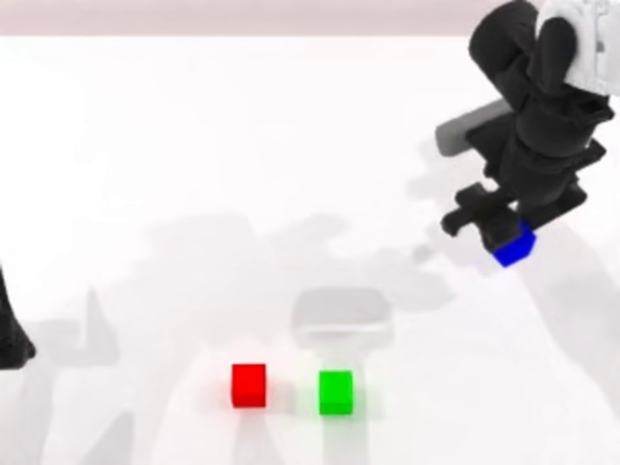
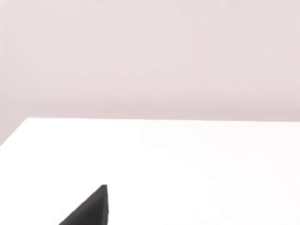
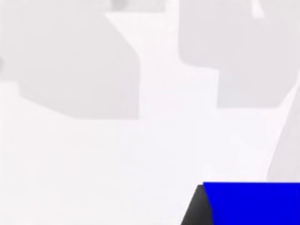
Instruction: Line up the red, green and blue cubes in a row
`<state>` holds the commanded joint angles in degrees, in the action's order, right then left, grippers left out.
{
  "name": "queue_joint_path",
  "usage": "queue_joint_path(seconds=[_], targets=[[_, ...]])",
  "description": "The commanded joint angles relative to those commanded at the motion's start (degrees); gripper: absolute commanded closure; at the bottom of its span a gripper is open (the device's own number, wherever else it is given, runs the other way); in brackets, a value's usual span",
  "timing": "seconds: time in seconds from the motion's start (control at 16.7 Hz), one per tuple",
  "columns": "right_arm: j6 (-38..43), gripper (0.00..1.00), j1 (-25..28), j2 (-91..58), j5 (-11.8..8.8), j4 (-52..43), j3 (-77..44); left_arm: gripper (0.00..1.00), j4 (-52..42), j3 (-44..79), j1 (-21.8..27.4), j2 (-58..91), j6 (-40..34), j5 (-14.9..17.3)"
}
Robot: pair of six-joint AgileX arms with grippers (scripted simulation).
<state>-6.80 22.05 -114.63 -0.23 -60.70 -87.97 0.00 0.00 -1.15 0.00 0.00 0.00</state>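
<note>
Holding the blue cube on the right, red and green paired near the front

Looking down from the top view, the right gripper [image 1: 506,235] sits over the right part of the white bench [image 1: 194,145], toward the far side, with the right arm reaching in from the upper right corner. The blue cube [image 1: 514,246] shows just under the black fingers [image 1: 472,205], partly covered by them, so only its lower corner and one side are visible. The fingers appear clenched on it. Whether the cube is touching the bench or raised off it cannot be told from above.

The red cube [image 1: 249,385] and the green cube [image 1: 336,391] lie near the front edge, side by side with a small gap, red to the left of green, both flat on the bench. They are well apart from the blue cube, which is farther back and to the right.

The right wrist view adds what the top view hides: the blue cube [image 3: 253,202] fills one corner of the picture, pressed against a dark finger surface [image 3: 196,208], with bare bench and soft shadows beyond. Neither the red nor the green cube appears there.

The left arm [image 1: 12,334] is parked at the left edge of the bench, only a dark sliver of it in the top view. Its wrist view shows empty bench, a pale wall and one dark finger tip [image 2: 91,208]; I cannot tell whether those fingers are released or closed.
</note>
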Motion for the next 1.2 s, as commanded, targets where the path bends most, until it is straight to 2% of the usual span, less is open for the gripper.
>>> queue_joint_path(seconds=[0.3, 0.48, 0.9, 1.08, 1.2], targets=[[3.93, 1.00, 1.82, 0.95, 0.16, -0.02, 1.07, 0.00, 0.00, 0.00, 0.00, 0.00, 0.00, 0.00], [13.14, 1.00, 5.82, 3.46, 0.56, -0.34, 3.64, 0.00, 0.00, 0.00, 0.00, 0.00, 0.00, 0.00], [42.29, 1.00, 16.93, 11.50, 1.61, -1.03, 12.21, 0.00, 0.00, 0.00, 0.00, 0.00, 0.00, 0.00], [47.92, 1.00, 19.66, 14.28, 1.96, -0.69, 14.44, 0.00, 0.00, 0.00, 0.00, 0.00, 0.00, 0.00], [48.64, 1.00, 20.04, 14.73, 2.02, -0.60, 14.75, 0.00, 0.00, 0.00, 0.00, 0.00, 0.00, 0.00]])
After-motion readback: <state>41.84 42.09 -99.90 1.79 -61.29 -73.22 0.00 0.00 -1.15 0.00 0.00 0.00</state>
